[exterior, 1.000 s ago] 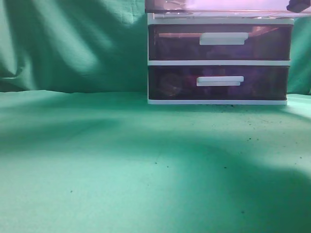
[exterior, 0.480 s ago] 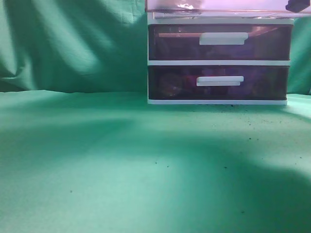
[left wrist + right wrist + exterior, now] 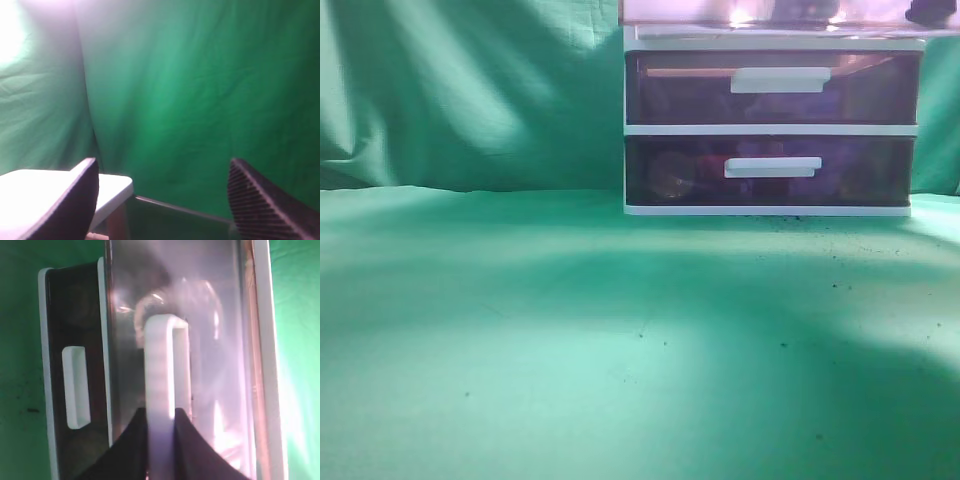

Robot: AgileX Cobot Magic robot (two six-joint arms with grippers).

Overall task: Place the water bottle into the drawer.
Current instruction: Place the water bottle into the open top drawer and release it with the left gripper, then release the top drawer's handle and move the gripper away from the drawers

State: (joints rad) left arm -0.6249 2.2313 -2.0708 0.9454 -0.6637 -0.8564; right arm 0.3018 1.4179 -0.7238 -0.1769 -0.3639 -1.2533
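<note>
The uppermost drawer (image 3: 670, 12) of the white-framed unit (image 3: 775, 128) stands pulled out at the top edge of the exterior view. My right gripper (image 3: 161, 412) is shut on its white bar handle (image 3: 160, 365); it also shows as a dark shape in the exterior view (image 3: 930, 12). Through the translucent front I see glints and a blurred rounded clear shape, likely the water bottle (image 3: 200, 305), inside the drawer. My left gripper (image 3: 163, 165) is open and empty, facing the green backdrop.
Two closed dark drawers (image 3: 770, 90) (image 3: 770, 170) with white handles sit below the top one. A white surface (image 3: 110, 190) lies under my left gripper's left finger. Green cloth (image 3: 570, 340) covers the table and hangs behind.
Bright glints and a dark shape have appeared inside the top drawer in the exterior view, spreading rightward. The drawer unit's frame has not moved, but the right gripper and top drawer have shifted slightly.
</note>
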